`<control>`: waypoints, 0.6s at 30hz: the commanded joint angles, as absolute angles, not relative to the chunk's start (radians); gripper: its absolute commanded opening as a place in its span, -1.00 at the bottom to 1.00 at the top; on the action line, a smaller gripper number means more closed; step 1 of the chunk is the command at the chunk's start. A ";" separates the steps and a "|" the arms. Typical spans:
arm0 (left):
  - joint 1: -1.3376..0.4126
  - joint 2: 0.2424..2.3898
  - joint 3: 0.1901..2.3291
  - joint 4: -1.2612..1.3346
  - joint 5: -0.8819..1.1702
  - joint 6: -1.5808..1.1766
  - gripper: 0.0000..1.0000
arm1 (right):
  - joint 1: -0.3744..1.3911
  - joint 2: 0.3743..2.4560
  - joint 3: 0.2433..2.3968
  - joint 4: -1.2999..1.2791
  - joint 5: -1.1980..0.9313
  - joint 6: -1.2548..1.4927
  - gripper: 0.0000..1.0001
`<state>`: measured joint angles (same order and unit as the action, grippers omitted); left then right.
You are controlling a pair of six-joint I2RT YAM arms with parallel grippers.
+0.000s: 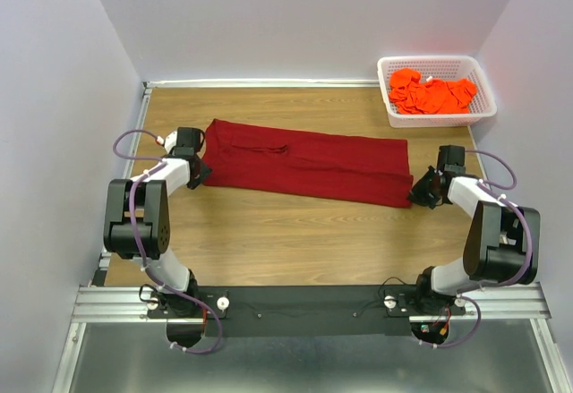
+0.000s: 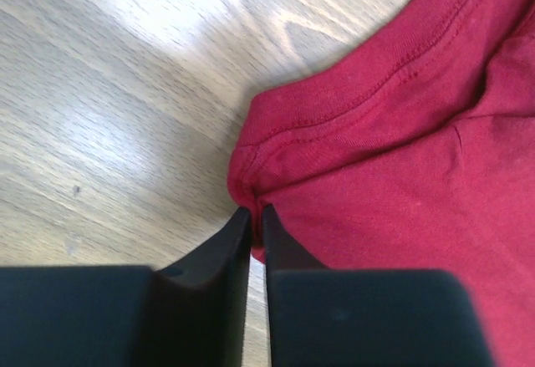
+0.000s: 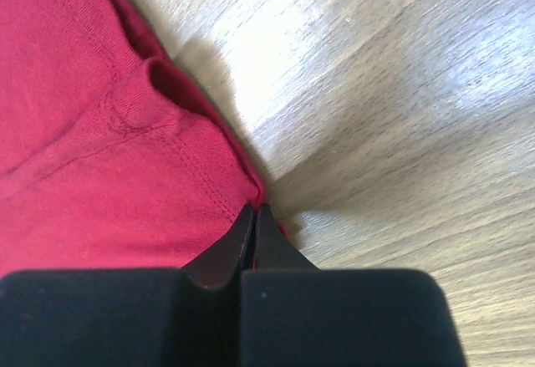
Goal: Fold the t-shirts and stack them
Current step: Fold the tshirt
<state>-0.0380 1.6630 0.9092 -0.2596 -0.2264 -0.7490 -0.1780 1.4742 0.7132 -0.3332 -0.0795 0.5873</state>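
Your left gripper (image 2: 252, 211) has its jaws drawn in to a thin slit, nipping a hem corner of the maroon t-shirt (image 1: 304, 162). Your right gripper (image 3: 253, 208) is pinched fully together on the opposite corner. Between them the shirt lies spread across the middle of the wooden table (image 1: 295, 241). At upper right, well apart, orange t-shirts (image 1: 431, 95) sit heaped in a white mesh basket (image 1: 436, 59).

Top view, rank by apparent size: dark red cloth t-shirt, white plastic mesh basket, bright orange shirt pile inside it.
1. dark red cloth t-shirt
2. white plastic mesh basket
3. bright orange shirt pile
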 commanded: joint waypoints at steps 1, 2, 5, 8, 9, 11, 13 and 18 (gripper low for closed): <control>0.027 1.657 0.914 -0.294 -0.207 -0.735 -0.81 | -0.199 1.490 0.673 -0.368 -0.069 0.586 -0.99; 0.046 1.651 0.910 -0.301 -0.193 -0.727 -0.86 | -0.202 1.483 0.673 -0.371 -0.068 0.584 -0.99; 0.103 1.615 0.888 -0.324 -0.170 -0.718 -0.98 | -0.207 1.480 0.678 -0.383 -0.063 0.578 -0.99; 0.121 1.594 0.845 -0.347 -0.153 -0.719 -0.98 | -0.209 1.473 0.678 -0.400 -0.074 0.571 -0.99; 0.123 1.588 0.830 -0.348 -0.147 -0.724 -0.97 | -0.207 1.468 0.677 -0.403 -0.075 0.569 -0.99; 0.126 1.572 0.775 -0.345 -0.126 -0.733 -0.95 | -0.209 1.463 0.676 -0.419 -0.087 0.558 -0.99; 0.129 1.545 0.740 -0.344 -0.111 -0.758 -0.92 | -0.209 1.454 0.678 -0.436 -0.100 0.545 -0.99; 0.149 1.424 0.666 -0.356 -0.124 -0.811 -0.61 | -0.207 1.424 0.710 -0.500 -0.107 0.519 -0.82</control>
